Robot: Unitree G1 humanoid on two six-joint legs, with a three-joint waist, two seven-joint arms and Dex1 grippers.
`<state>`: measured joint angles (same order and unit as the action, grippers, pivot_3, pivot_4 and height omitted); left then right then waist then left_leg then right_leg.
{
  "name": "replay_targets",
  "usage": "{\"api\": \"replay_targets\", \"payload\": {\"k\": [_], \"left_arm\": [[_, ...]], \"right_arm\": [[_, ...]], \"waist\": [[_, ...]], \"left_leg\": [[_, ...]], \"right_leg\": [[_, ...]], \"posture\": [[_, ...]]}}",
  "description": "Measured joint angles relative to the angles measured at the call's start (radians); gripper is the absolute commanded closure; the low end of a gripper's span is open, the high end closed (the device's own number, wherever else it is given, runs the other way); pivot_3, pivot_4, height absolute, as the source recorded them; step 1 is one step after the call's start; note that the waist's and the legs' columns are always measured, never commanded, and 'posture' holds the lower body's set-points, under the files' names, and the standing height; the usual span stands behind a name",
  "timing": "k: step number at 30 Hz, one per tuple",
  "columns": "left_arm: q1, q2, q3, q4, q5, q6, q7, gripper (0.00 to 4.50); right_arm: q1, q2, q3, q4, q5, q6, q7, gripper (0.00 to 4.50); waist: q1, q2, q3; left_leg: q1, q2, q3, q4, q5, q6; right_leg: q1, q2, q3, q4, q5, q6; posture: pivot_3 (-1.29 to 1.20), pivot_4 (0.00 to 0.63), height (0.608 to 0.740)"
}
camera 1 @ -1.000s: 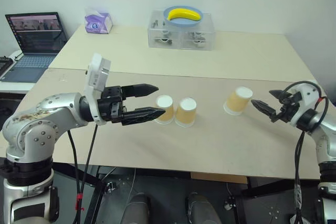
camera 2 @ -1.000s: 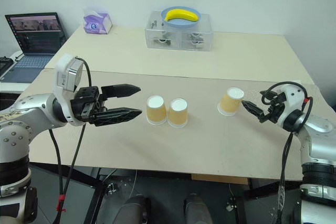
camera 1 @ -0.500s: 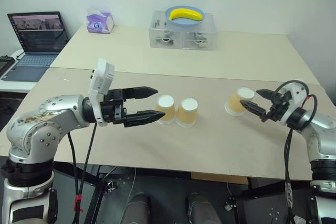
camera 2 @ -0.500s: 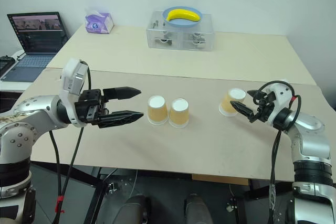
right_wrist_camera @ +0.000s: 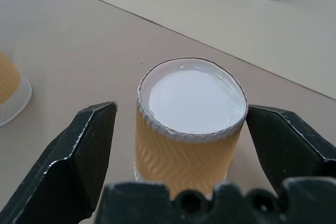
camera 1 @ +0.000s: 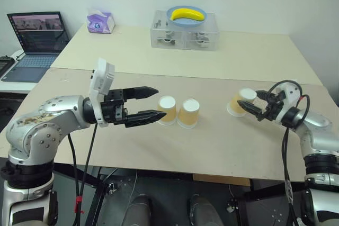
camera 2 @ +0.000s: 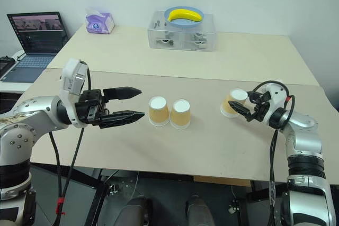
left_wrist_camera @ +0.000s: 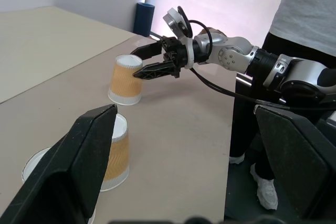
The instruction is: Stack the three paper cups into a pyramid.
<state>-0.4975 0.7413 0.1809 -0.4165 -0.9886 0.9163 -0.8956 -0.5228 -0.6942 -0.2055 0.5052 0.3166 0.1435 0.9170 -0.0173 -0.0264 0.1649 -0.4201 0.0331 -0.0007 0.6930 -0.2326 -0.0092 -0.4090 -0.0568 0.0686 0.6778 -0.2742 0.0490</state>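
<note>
Tan-orange paper cups are set upside down on the table (camera 1: 222, 146); two cups (camera 1: 177, 112) touch at centre; the third cup (right_wrist_camera: 190, 124) is straddled by the spread right gripper (camera 1: 251, 105); the left gripper (camera 1: 153, 103) is held agape beside the pair.

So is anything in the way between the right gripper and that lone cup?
Nothing visible: the right gripper is open with the lone cup between its fingers, upside down on the table.

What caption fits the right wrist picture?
Open right claw straddling an upside-down paper cup on the table, not yet gripping.
</note>
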Motion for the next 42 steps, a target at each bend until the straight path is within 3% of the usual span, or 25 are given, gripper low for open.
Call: {"api": "replay_targets", "payload": {"k": [4,11,16,24,34,42], "left_arm": [[0.001,0.0,0.011,0.0,-0.015,0.0,0.008,0.02],[0.007,0.001,0.019,-0.001,-0.034,0.0,0.021,0.0],[0.042,0.026,0.035,-0.004,-0.035,0.001,0.021,0.0],[0.211,0.173,0.047,0.008,0.056,-0.045,-0.081,0.0],[0.236,0.166,0.057,0.019,0.08,-0.068,-0.1,0.0],[0.192,0.148,0.02,0.021,0.082,-0.068,-0.102,0.0]], "right_arm": [[-0.006,0.002,0.0,0.007,0.0,-0.005,0.003,0.0],[-0.026,0.018,0.0,0.035,0.0,-0.012,0.002,1.74],[-0.036,0.02,0.0,0.044,-0.001,-0.013,-0.004,1.77],[-0.124,0.024,-0.004,0.046,0.005,-0.009,0.0,1.77],[-0.323,0.019,0.037,-0.218,0.204,0.242,0.199,1.77],[-0.41,0.07,0.202,-0.197,0.134,0.27,0.28,1.77]], "waist": [[-0.001,0.0,0.0],[-0.001,0.0,0.0],[-0.001,0.0,0.0],[-0.012,0.002,0.001],[-0.008,0.003,0.002],[-0.004,0.003,0.002]], "left_leg": [[0.0,0.0,0.0,0.0,0.0,0.0],[0.0,0.0,0.0,0.0,0.0,0.0],[0.0,0.0,0.0,-0.001,0.0,0.0],[-0.001,0.001,0.001,-0.002,0.0,0.0],[-0.009,0.001,0.001,-0.003,0.0,0.0],[-0.009,0.001,0.001,-0.002,0.0,0.0]], "right_leg": [[0.0,0.0,0.0,0.0,0.0,0.0],[0.0,0.0,0.0,0.0,0.0,0.0],[0.0,0.0,0.0,0.0,0.0,0.0],[-0.004,0.001,0.0,0.001,-0.001,-0.001],[-0.012,0.0,0.0,0.001,-0.001,-0.001],[-0.014,0.0,0.0,0.002,-0.001,-0.001]], "posture": [[0.0,0.15,0.694],[0.0,0.15,0.694],[0.0,0.15,0.694],[0.0,0.15,0.694],[0.0,0.15,0.694],[0.0,0.15,0.694]]}}
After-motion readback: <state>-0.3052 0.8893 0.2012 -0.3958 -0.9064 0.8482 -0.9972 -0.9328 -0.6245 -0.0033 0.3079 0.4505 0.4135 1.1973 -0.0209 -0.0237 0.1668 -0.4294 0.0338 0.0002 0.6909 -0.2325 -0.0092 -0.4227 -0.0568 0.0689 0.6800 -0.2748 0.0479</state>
